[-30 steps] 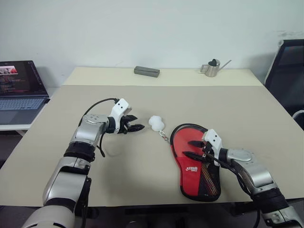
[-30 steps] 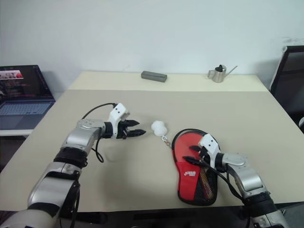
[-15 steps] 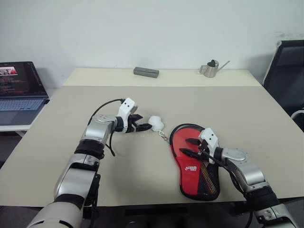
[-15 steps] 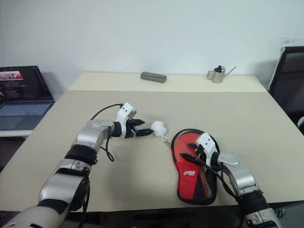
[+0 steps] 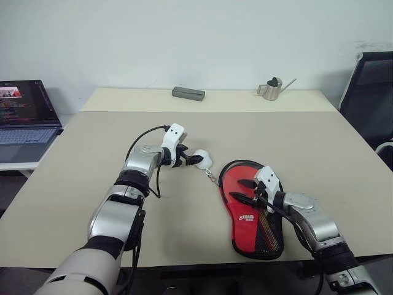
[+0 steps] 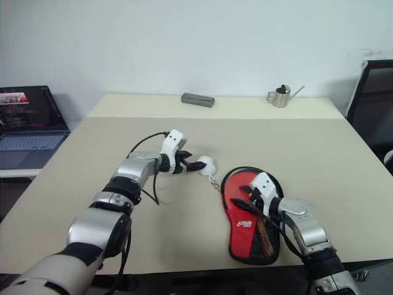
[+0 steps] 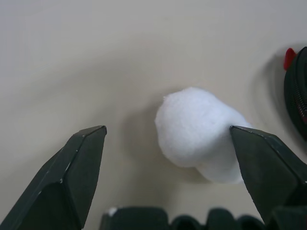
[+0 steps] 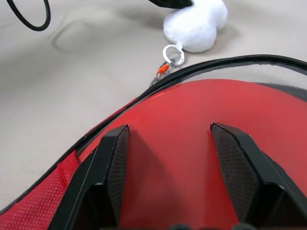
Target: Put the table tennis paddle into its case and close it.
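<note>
- Two claws are at work on the tabletop [image 5: 184,233]: the left claw [image 5: 195,161] sits just left of centre in the left eye view, its black fingers spread wide on either side of the white charm [image 5: 203,159].
- In the left wrist view the charm [image 7: 199,133] lies between the open fingertips [image 7: 88,143], one finger touching or nearly touching it; nothing is pinched yet.
- Lower right of the head views, the case [image 5: 253,209] lies flat with its red panel and mesh pocket up. The right claw [image 5: 244,189] rests on it, fingers spread and pressing the fabric, holding nothing.
- The right wrist view shows what the head views barely do: a small ring and orange link [image 8: 169,61] joining the charm to the zipper, and the black zip track curving round the red panel.
- Whether the paddle is inside I cannot tell.
- The charm looks soft, light and squashy; a pinch across its middle should hold.
- The case is limp fabric and likely to slide when the zip is pulled, so it needs pinning down.
</note>
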### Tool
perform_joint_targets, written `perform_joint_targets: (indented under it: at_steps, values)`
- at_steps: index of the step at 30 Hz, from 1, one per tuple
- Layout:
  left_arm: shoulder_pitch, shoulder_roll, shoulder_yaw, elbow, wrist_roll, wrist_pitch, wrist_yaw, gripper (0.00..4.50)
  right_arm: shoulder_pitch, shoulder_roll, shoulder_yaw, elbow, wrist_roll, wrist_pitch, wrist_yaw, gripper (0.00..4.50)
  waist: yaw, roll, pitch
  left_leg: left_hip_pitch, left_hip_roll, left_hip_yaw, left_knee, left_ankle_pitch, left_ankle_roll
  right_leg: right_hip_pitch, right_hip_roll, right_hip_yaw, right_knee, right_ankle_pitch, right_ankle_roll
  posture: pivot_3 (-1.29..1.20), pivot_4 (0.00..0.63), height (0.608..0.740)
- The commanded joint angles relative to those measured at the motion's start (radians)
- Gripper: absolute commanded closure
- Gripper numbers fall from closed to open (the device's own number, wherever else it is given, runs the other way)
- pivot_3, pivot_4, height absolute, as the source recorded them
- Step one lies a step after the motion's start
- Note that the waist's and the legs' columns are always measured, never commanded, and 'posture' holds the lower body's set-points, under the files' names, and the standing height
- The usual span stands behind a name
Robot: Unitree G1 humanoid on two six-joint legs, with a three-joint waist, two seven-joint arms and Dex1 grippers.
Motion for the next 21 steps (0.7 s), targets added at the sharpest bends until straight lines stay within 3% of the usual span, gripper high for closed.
perform_joint_targets:
  at_steps: [1, 9, 21]
  values:
    - [-0.051, -0.019, 0.014, 0.052, 0.012, -0.032, 0.006, 0.03, 0.018, 0.012, 0.027, -0.006, -0.009, 0.019, 0.001, 1.57, 0.0, 0.0, 0.0, 0.0, 0.0, 0.0, 0.0, 0.0, 0.0, 0.0, 0.0, 0.0, 0.0, 0.0, 0.0, 0.0, 0.15, 0.74]
    - [-0.051, -0.053, -0.001, 0.117, 0.038, -0.03, -0.014, 0.03, 0.027, 0.023, 0.025, -0.015, -0.016, 0.02, -0.015, 1.57, 0.0, 0.0, 0.0, 0.0, 0.0, 0.0, 0.0, 0.0, 0.0, 0.0, 0.0, 0.0, 0.0, 0.0, 0.001, 0.0, 0.15, 0.74]
    - [-0.015, -0.059, -0.006, 0.091, 0.045, -0.035, -0.066, 3.96, 0.021, 0.027, -0.028, 0.002, -0.018, -0.002, -0.074, 1.57, 0.0, -0.001, -0.001, 0.001, 0.0, 0.0, 0.003, 0.0, 0.0, 0.0, 0.0, 0.001, 0.006, 0.0, 0.001, 0.0, 0.15, 0.74]
